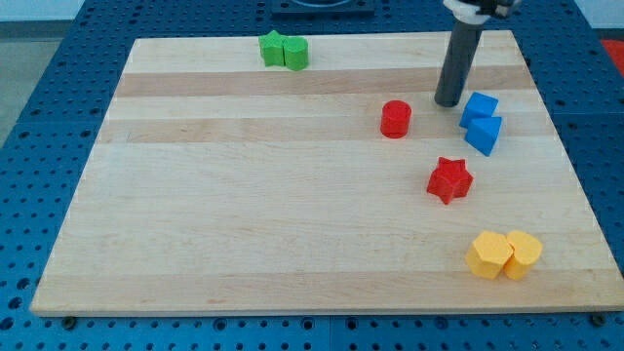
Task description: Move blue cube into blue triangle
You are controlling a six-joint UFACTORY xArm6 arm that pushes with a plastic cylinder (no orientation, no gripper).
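Light wooden counter (244,195) on a blue perforated base. Far left: a green star-shaped plastic block (272,48) touching a green block of rounded or hexagonal form (295,54); exact shape not resolved. Centre-right: a red plastic cylinder (395,119), standing alone. To its right, my tip (448,102) rests on the counter, between the red cylinder and the blue pair, just left of the blue plastic cube (479,107); contact with the cube cannot be confirmed. No pincer is fitted on this rig, only the dark rod, so no spread or pinching state applies. The blue cube sits at the far right, its near side touching the blue plastic triangular block (485,134); judged from this, the task looks essentially met or nearly so. Nearer: a red plastic star block (449,179). Near right: two yellow plastic blocks, one hexagonal (487,255) and one rounded (523,253), touching. Handling estimate: cube is light, rigid, not fragile, likely slides easily on smooth wood and may rotate if pushed off-centre; push against the middle of a flat face. No brands, labels or writing readable.
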